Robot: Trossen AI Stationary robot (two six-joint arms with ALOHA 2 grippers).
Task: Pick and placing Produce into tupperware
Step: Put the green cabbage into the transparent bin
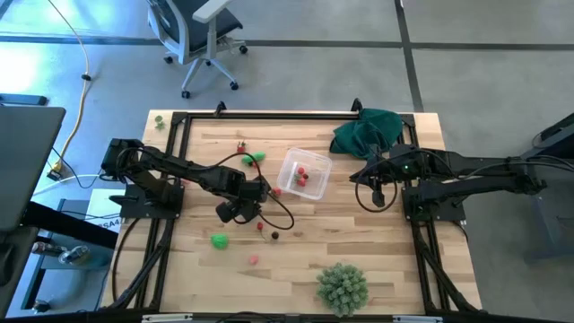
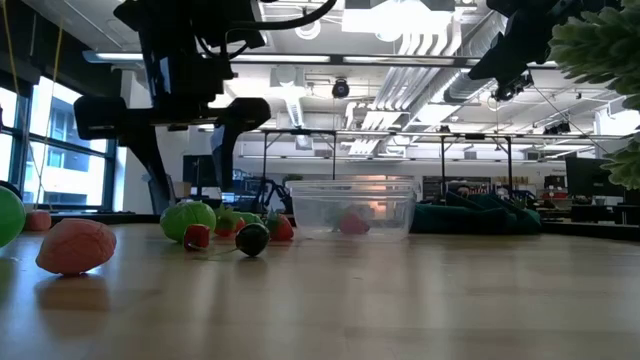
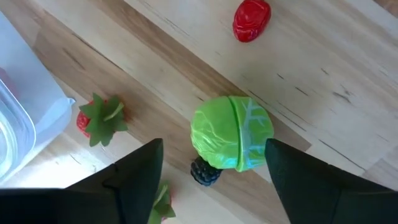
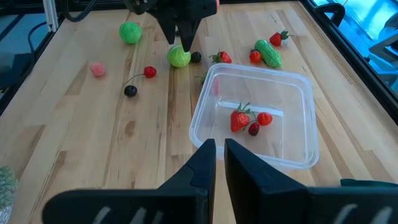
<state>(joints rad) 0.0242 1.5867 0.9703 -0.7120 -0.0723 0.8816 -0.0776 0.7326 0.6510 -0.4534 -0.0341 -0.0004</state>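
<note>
My left gripper (image 3: pixel 214 146) points down, open, with one finger on each side of a bright green ball-shaped produce piece (image 3: pixel 231 140) that rests on the table. A dark berry (image 3: pixel 205 172) and a strawberry (image 3: pixel 99 118) lie beside the ball. The clear tupperware (image 4: pixel 255 118) stands just to the right of them and holds a strawberry (image 4: pixel 240 119) and small red pieces. More produce lies loose: a green ball (image 1: pixel 219 240), a pink piece (image 1: pixel 254 259) and cherries (image 1: pixel 260 226). My right gripper (image 4: pixel 219 162) waits shut, raised above the table to the right of the tupperware. My left gripper comes at the green ball from above, its fingers pointing down. One finger (image 3: pixel 140 168) stands clear of the ball. The other finger (image 3: pixel 280 162) stands right at the ball's side (image 3: pixel 268 134); I cannot tell whether it touches.
A big pale-green spiky ball (image 1: pixel 342 287) sits near the front edge. A dark green cloth (image 1: pixel 368 133) lies at the back right corner. A green pickle-like piece (image 4: pixel 268 53) and red pieces lie to the left of the tupperware. Bare wood lies at the front left.
</note>
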